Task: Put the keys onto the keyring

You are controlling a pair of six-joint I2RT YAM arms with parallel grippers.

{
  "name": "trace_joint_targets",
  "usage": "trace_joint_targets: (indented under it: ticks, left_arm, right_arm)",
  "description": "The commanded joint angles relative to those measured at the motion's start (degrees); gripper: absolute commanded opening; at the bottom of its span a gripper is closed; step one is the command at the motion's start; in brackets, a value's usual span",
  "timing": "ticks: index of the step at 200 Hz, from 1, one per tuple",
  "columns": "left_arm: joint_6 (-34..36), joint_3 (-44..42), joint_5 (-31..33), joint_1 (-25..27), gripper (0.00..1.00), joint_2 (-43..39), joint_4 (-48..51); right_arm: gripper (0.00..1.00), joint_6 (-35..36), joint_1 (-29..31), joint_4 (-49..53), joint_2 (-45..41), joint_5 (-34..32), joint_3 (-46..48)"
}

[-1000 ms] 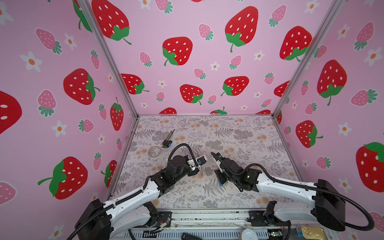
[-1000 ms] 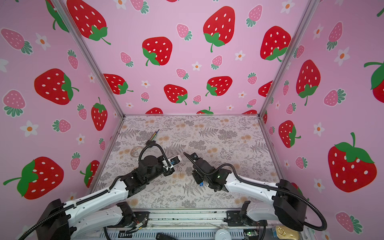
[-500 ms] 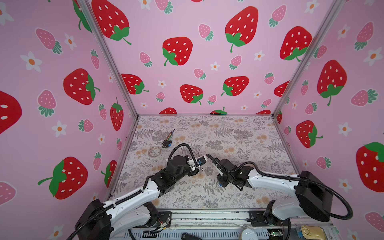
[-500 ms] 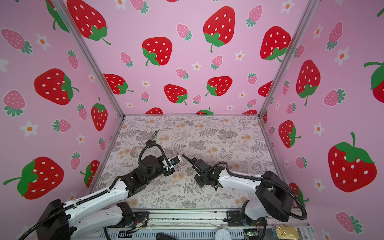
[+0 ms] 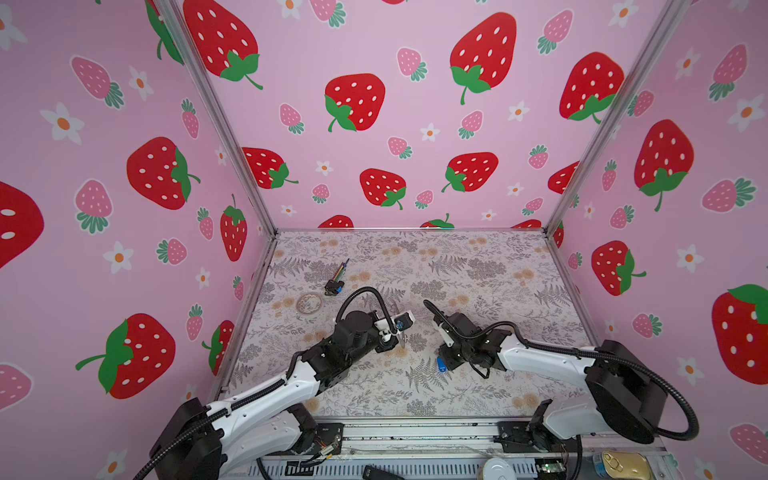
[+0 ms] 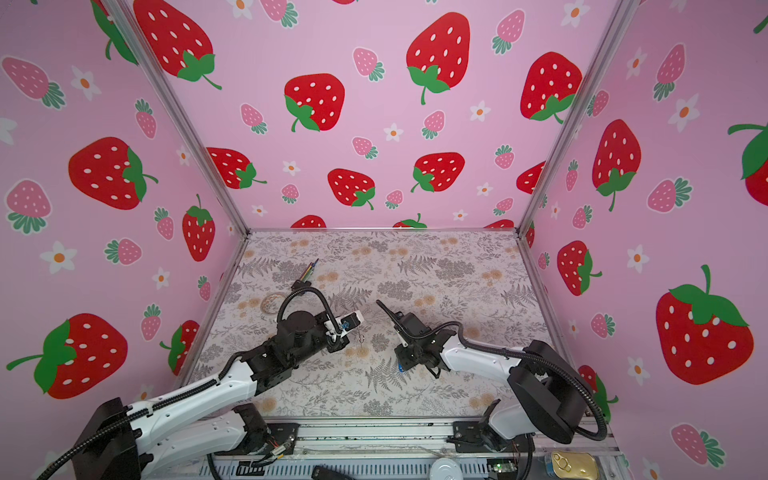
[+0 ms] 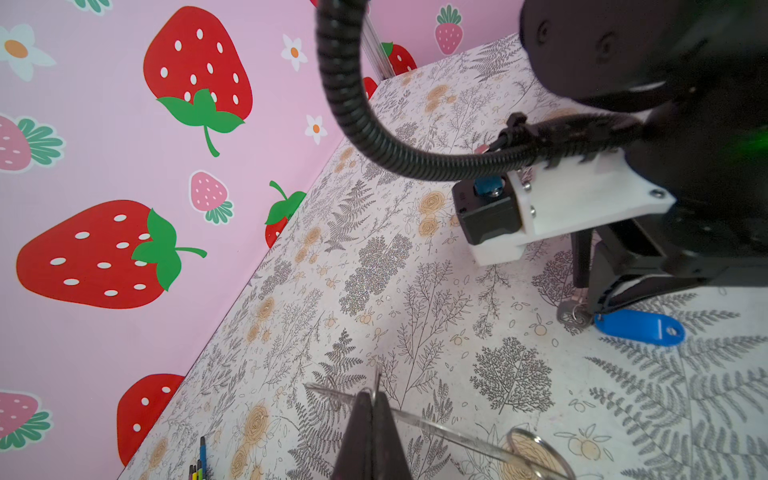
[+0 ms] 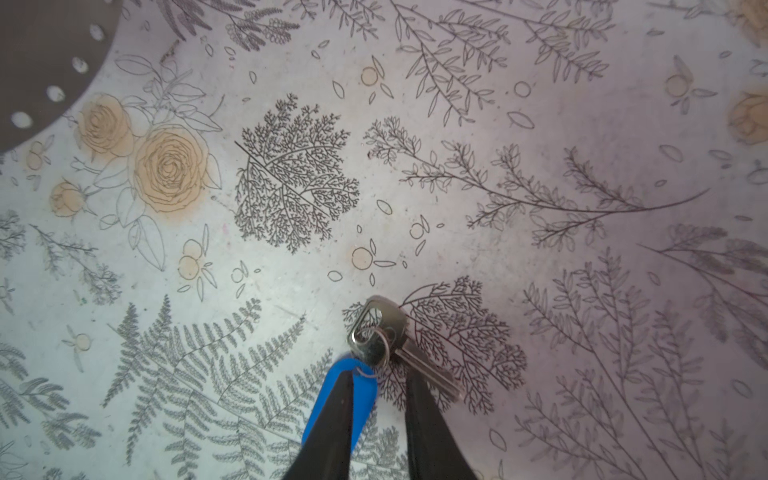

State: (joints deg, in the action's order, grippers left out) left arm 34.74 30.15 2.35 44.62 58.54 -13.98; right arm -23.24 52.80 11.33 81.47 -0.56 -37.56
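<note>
The keys (image 8: 376, 332), a blue tag joined to a small silver key, lie flat on the floral table (image 5: 478, 266). The blue tag also shows in both top views (image 5: 440, 365) (image 6: 400, 368) and in the left wrist view (image 7: 640, 326). My right gripper (image 8: 380, 376) (image 5: 444, 356) points down over them, open a little, one finger over the tag and one over the key's blade. My left gripper (image 7: 376, 399) (image 5: 392, 338) is shut on the keyring (image 7: 436, 428), held above the table and seen edge-on. Its holed grey rim (image 8: 45, 54) shows blurred in the right wrist view.
A black-and-blue plug with coloured wires (image 5: 336, 282) and a pale see-through hoop (image 5: 309, 302) lie at the back left of the table. Pink strawberry walls close in three sides. A metal rail (image 5: 415, 432) runs along the front.
The right jaws have narrowed a little over the keys. The right arm's elbow swung inwards. The left arm has held still.
</note>
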Motion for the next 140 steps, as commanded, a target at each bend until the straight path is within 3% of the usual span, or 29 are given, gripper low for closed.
trace_joint_targets:
  ticks: [1,140]
  left_arm:
    - [0.7,0.3,-1.0,-0.2,0.00,-0.2,-2.1]
    - [0.7,0.3,-1.1,-0.2,0.00,0.1,-2.1]
  right_arm:
    - [0.23,-2.0,-1.0,-2.0,-0.8,2.6,1.2]
    - [0.22,-2.7,-2.3,-2.8,1.8,5.3,1.7]
